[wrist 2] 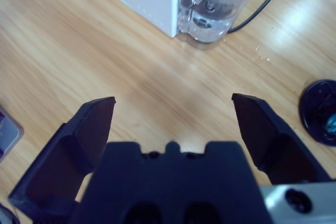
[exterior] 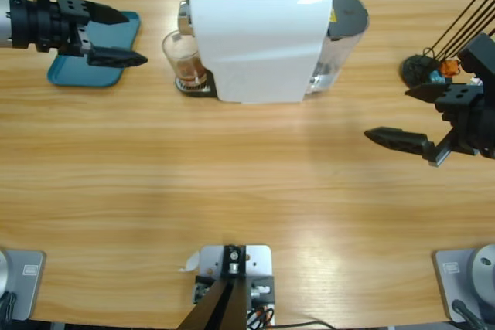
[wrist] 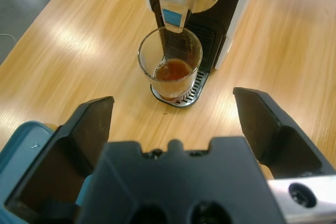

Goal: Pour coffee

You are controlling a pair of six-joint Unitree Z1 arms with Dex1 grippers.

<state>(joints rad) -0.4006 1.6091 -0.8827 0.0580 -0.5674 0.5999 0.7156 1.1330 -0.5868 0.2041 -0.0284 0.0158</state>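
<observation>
Risk: glass with shallow coffee sits on drip tray under the spout, so left gripper, jaws wide and empty, could clip the spout going in; right gripper also gapes empty.

A fixed camera above looks straight down on the long pale wooden table, taking in its whole width with the boxy white capsule coffee machine near the far edge. The left wrist camera sits low behind the left arm's black two-jawed gripper, angled down along the tabletop at the clear glass tumbler under the machine's spout, close by; both views share that glass and the flat teal plastic tray. The right wrist camera looks down past the right arm's black two-jawed gripper at bare wood and the machine's clear plastic water tank, also seen from above.
</observation>
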